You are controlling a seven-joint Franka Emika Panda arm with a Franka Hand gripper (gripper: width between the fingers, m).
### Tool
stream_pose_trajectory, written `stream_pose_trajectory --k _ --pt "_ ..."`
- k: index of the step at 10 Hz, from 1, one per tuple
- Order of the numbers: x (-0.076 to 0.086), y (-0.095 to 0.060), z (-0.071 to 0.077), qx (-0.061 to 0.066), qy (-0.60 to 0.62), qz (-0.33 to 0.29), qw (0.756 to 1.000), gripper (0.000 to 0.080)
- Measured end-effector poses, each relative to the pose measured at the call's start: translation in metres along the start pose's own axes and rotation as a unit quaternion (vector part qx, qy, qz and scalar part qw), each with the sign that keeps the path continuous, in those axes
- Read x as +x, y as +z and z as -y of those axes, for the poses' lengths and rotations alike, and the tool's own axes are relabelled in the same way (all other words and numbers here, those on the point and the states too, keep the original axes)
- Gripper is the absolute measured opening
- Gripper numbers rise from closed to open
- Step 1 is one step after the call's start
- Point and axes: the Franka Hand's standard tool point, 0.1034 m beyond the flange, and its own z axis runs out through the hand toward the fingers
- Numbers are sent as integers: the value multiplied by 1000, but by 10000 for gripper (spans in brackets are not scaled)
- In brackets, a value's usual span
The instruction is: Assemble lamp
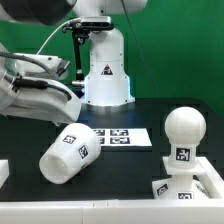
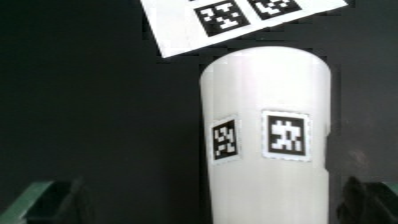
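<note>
I see the shade [image 1: 70, 152] lying on its side on the dark surface [image 1: 120, 170], just beside the marker board [image 1: 122, 137], so its flank is free to grasp. The bulb [image 1: 184, 132] stands upright on the base [image 1: 188, 186], well apart at the exterior view's right, apparently ready to be capped. My end effector [image 2: 199, 200] hangs above the shade, its fingers [image 2: 50, 200] spread wide on either side and holding nothing.

The table is viewed from low in front; the tapered white plastic shade [image 1: 68, 152] [image 2: 267, 150] and white tagged marker board [image 1: 120, 137] [image 2: 231, 20] are seen close from above by the wrist view.
</note>
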Motion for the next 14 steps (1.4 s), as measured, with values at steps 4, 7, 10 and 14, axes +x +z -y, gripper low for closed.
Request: stream_pose_trajectory --k 4,7,10,14 --pt "29 2 -11 -26 -6 -33 999 699" --pt "32 -2 -11 -25 -22 -48 998 699" --pt "39 8 -12 -19 7 -36 999 699" --pt "42 35 -9 12 51 2 999 699"
